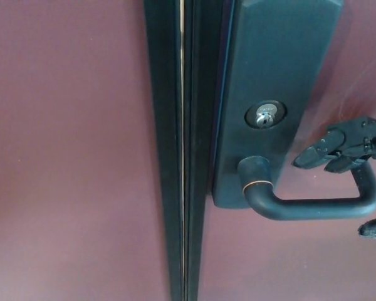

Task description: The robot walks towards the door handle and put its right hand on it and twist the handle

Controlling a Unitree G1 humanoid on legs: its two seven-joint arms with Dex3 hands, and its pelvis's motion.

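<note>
Maroon door (69, 157), one handle (313, 207), one keyhole (265, 116)

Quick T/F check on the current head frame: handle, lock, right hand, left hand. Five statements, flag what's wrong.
1. The right hand sits at the far end of the door handle, away from the pivot. True.
2. The handle lever points toward picture left. False: it runs from its pivot toward picture right, then bends upward at the end.
3. The keyhole sits above the handle's pivot on the dark plate. True.
4. The left hand is pressed against the door. False: no left hand shows in this view.
5. The dark vertical strip runs on the right of the plate. False: it runs on the plate's left.
</note>
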